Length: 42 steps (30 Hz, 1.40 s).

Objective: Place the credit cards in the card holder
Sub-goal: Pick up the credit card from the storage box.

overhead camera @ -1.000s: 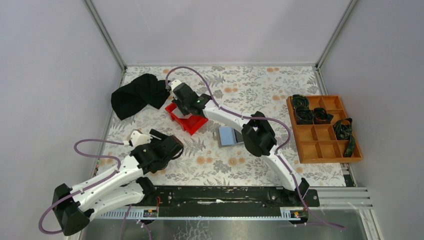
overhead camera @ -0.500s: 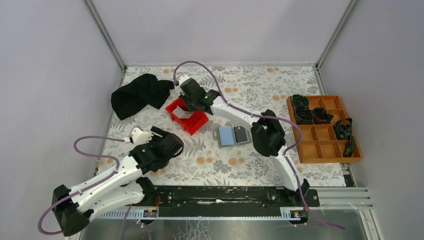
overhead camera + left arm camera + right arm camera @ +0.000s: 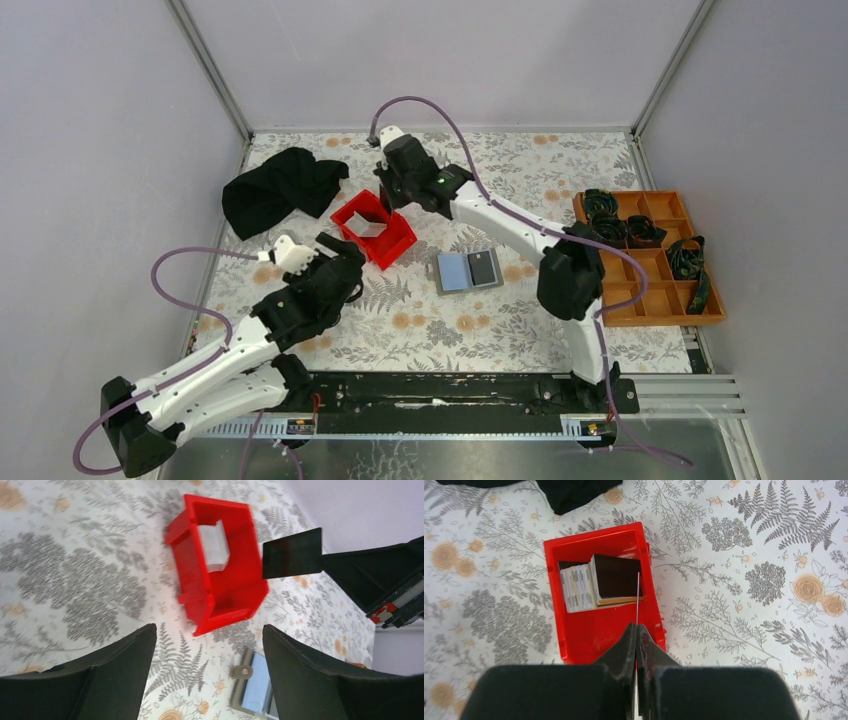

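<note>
**Desk:** Where is the card in play?

**Photographer:** Above the red bin (image 3: 594, 630), upper centre of the overhead frame. The right tool (image 3: 637, 632) is clamped on one short end of a dark card (image 3: 292, 553). From its own wrist camera the card shows edge-on, a thin line running straight up the frame. Its long axis follows the line of the fingers, and its free end points toward the bin.

**Desk:** And the rest?

**Photographer:** A stack of cards (image 3: 579, 587) stands on edge inside the bin. The card holder (image 3: 484, 268) lies open and flat on the worktop (image 3: 520, 170), centre frame, right of the bin. Its long axis runs left to right, with its light blue inside showing on its left half.

**Desk:** The other arm?

**Photographer:** The left tool (image 3: 208, 628) hangs at lower left, jaws spread wide, gripping nothing.
</note>
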Each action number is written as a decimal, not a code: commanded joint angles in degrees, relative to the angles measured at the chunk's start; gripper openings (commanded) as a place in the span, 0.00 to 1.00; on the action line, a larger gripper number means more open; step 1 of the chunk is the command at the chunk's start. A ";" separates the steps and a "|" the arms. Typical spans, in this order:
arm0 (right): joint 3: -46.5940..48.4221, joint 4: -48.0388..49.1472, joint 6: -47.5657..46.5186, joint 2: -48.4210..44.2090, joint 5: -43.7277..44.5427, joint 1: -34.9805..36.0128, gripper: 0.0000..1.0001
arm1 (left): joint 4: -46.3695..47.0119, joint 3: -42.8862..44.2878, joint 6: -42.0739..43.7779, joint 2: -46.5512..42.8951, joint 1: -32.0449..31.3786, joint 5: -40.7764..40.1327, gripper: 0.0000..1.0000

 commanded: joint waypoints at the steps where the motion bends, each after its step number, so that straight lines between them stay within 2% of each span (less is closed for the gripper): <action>1: -2.53 0.30 3.02 -8.84 -2.46 -1.49 0.00 | 18.16 0.90 18.79 -1.61 0.39 1.22 0.85; 6: -7.77 -2.82 4.38 -16.22 -6.21 -4.08 0.00 | 31.26 -0.85 32.22 -2.49 4.10 13.91 0.89; 12: -13.35 -8.79 3.00 -25.49 -11.63 -5.38 0.00 | 42.35 -2.27 44.03 0.56 13.19 45.36 0.91; 17: -18.87 -13.08 2.02 -33.76 -14.14 -5.43 0.00 | 50.68 -2.47 44.65 5.91 18.94 69.91 0.92; 20: -22.00 -15.48 1.90 -37.71 -15.11 -5.46 0.00 | 56.79 -2.18 43.24 10.05 19.56 80.27 0.91; 27: -27.39 -18.72 3.61 -43.43 -21.07 -5.87 0.00 | 64.80 -2.28 40.30 15.05 19.81 93.21 0.86; 42: -29.30 -23.92 5.92 -46.79 -32.13 -6.70 0.00 | 72.80 -6.77 39.14 15.11 19.97 99.64 0.82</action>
